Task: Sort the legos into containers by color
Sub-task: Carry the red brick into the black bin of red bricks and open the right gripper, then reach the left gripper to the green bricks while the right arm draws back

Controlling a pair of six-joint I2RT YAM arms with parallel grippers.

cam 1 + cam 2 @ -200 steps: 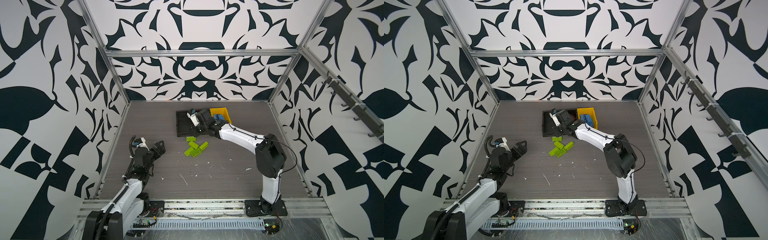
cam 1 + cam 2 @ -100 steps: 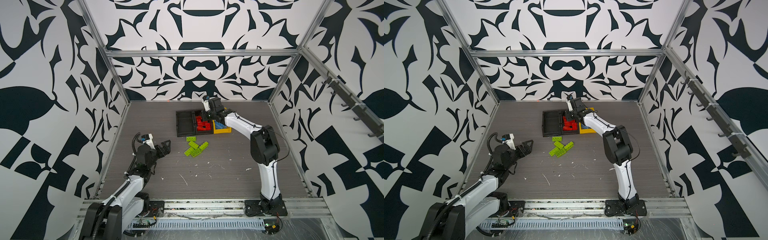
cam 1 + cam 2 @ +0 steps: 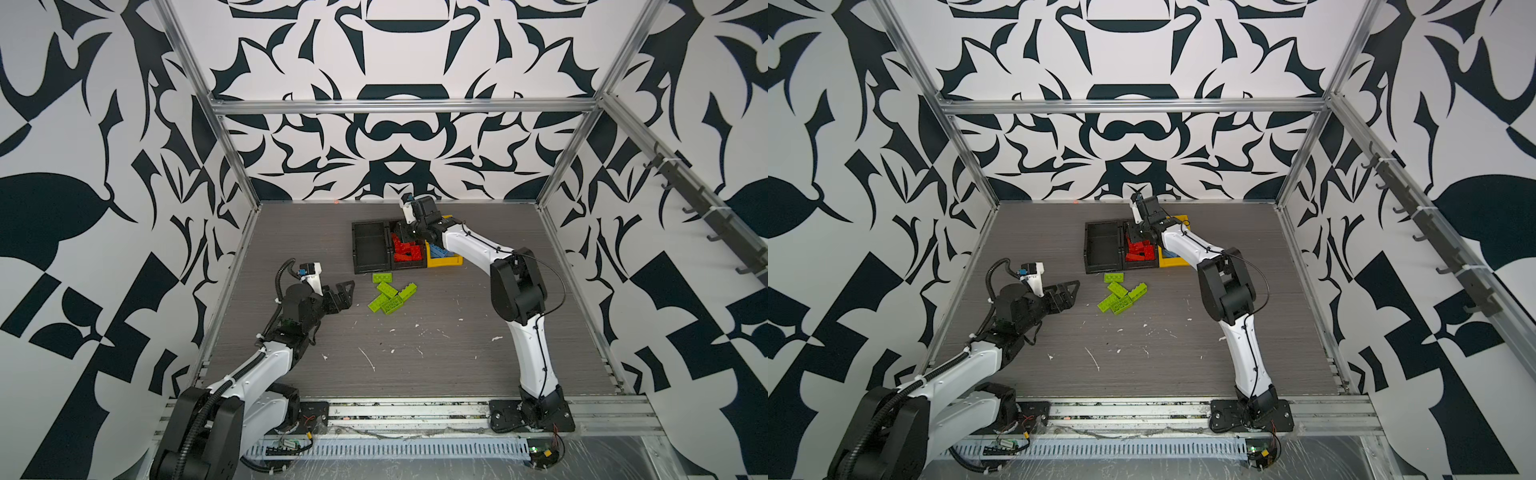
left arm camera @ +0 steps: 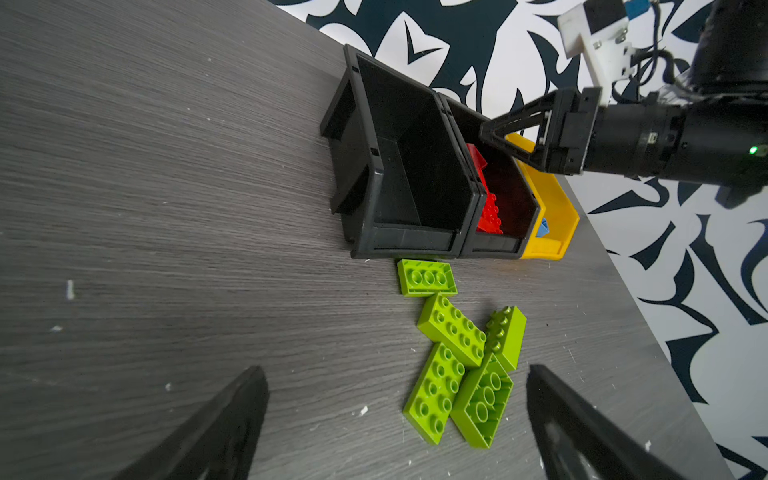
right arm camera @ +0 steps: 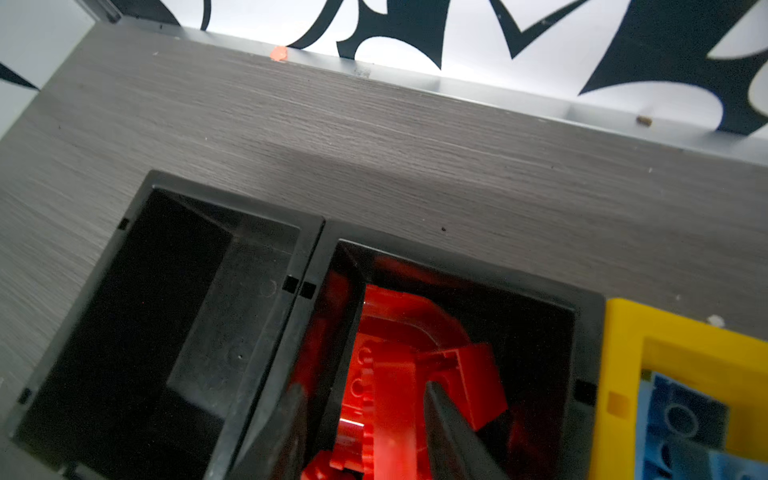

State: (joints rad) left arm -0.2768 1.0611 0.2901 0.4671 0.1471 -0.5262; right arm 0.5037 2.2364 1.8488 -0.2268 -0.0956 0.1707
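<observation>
Three containers stand in a row at the back: an empty black bin (image 3: 360, 249), a middle black bin (image 3: 393, 266) holding red legos (image 3: 409, 251), and a yellow bin (image 3: 449, 262) holding light blue legos (image 3: 436, 250). My right gripper (image 5: 363, 386) hangs open over the middle bin (image 5: 457, 270). A blurred red lego (image 5: 392, 399) stands loose between its fingers, with a gap on one side. Several lime green legos (image 3: 390, 293) lie on the table in front of the bins. My left gripper (image 3: 343, 295) is open and empty, just left of the green legos (image 4: 457, 357).
Small white flecks (image 3: 368, 359) dot the grey table nearer the front. The patterned back wall (image 3: 399, 166) stands close behind the bins. An aluminium frame (image 3: 249, 232) edges the table on both sides.
My right gripper came down from higher over the bins to above the middle bin, and its jaws parted from shut around a red lego. My left gripper moved closer to the green legos.
</observation>
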